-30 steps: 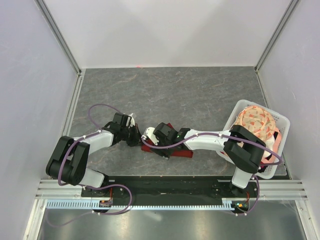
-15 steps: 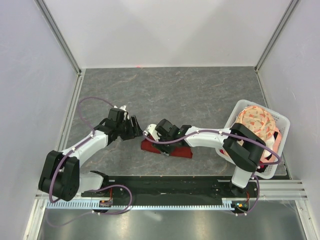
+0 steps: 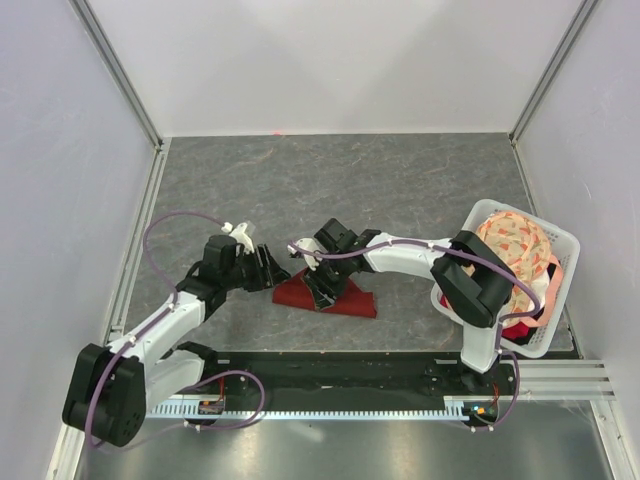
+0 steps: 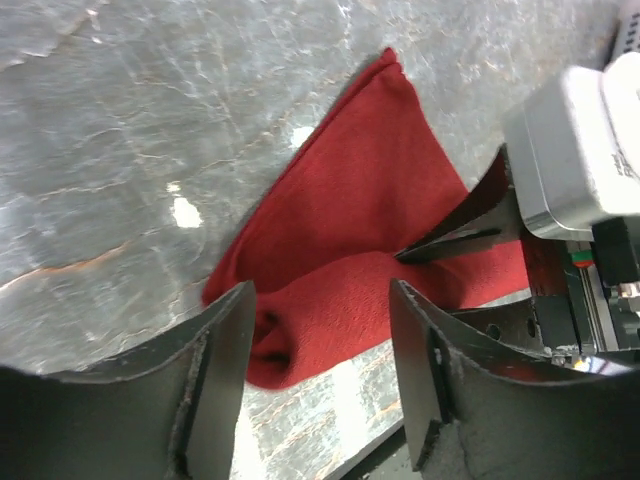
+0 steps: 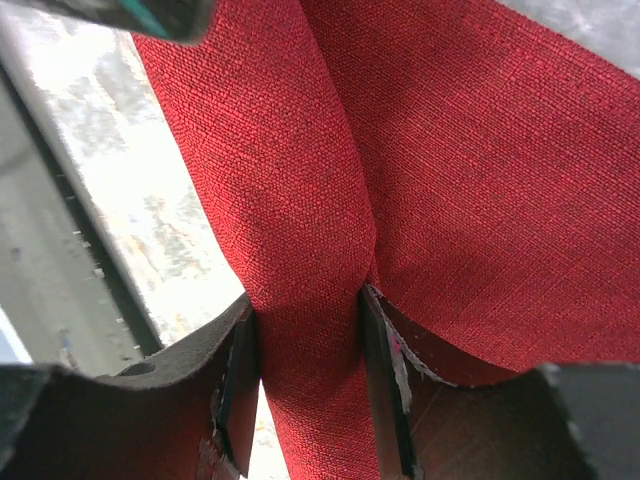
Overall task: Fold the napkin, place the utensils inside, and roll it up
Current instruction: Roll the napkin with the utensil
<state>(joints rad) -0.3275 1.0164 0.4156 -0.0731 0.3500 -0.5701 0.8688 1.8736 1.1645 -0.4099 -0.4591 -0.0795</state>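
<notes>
Left gripper [image 3: 272, 271]: fingers are spread with nothing between them; a second ago they were pressed together at the napkin's left end. It now sits just left of the napkin [image 3: 350, 300], apart from it.

Napkin: lies on the table [image 3: 400, 190], still a partly rolled wedge. Its left end forms a rolled lip.

Right gripper [image 3: 318, 287]: over the napkin's middle, pinching a raised ridge of the cloth.

Spoon: not visible in any view; cannot tell whether it is inside the cloth.

Basket [image 3: 562, 238]: well right of the napkin.

Judgement: control has passed to the right gripper alone. The roll looks loose, so rolling is not finished.
</notes>
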